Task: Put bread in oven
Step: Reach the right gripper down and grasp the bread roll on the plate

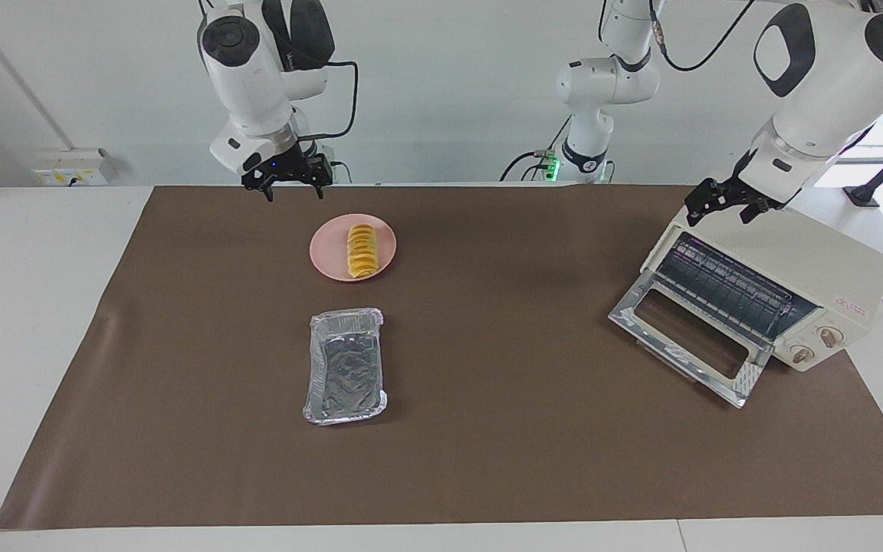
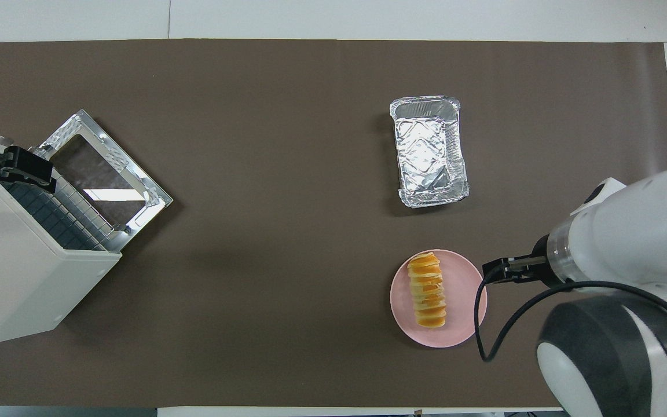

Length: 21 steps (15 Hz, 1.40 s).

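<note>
Hanging in the air over the brown mat, the right gripper has its fingers spread apart and empty; the bread lies on the pink plate just beside it, with the foil tray farther out. Above the oven, whose glass door is dropped open, hovers the left gripper, parted and holding nothing. From overhead, the right gripper sits beside the plate carrying the bread, and the left gripper covers the oven's top over the open door.
</note>
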{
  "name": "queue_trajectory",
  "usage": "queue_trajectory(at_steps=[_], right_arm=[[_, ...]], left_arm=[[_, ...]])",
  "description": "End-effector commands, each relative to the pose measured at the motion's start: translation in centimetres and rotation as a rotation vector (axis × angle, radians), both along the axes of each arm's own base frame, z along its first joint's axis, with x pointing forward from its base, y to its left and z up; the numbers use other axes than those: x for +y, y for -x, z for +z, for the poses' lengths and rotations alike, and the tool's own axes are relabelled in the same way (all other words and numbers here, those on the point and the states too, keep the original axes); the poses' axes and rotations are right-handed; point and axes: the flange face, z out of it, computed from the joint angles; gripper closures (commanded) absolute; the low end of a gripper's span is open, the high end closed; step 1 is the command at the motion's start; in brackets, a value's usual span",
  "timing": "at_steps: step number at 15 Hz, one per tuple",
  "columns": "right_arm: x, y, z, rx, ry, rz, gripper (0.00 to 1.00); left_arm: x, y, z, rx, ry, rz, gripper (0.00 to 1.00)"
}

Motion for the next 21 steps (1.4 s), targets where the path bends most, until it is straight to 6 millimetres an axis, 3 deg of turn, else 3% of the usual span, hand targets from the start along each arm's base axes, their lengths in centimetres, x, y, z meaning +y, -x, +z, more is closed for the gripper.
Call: queue_trajectory(at_steps=[1,3,5,9,11,18,21], right_arm=[[1.6,3.6,-3.2,-0.017,-0.008,-0.018,0.00],[3.8,4.5,-6.0,-0.035,-0.003,-0.026,0.00],[4.4,4.4,-9.6,-0.059,-0.009,-0.029,0.00],[6.2,3.4,-13.9,-0.073,-0.010,-0.039,0.00],[8.2,3.6,-16.0,-0.077,-0.007,-0.046,0.00],[8.3,3.6,-18.3,-0.092,-0.015,-0.017,0.00],[8.3,3.5,-18.5,-0.100,-0.019,-0.016,0.25]], left_arm=[[0.1,0.6,0.2,-0.006,-0.009,-0.001,0.00],[0.1,0.6,0.2,-0.007,-0.009,-0.001,0.00],[0.1,0.6,0.3,-0.009,-0.009,-0.001,0.00],[0.1,0.6,0.3,-0.009,-0.009,-0.001,0.00],[0.1,0.6,0.3,-0.009,-0.009,-0.001,0.00],[0.1,0.6,0.2,-0.007,-0.009,-0.001,0.00],[0.1,0.6,0.3,-0.009,-0.009,-0.001,0.00]])
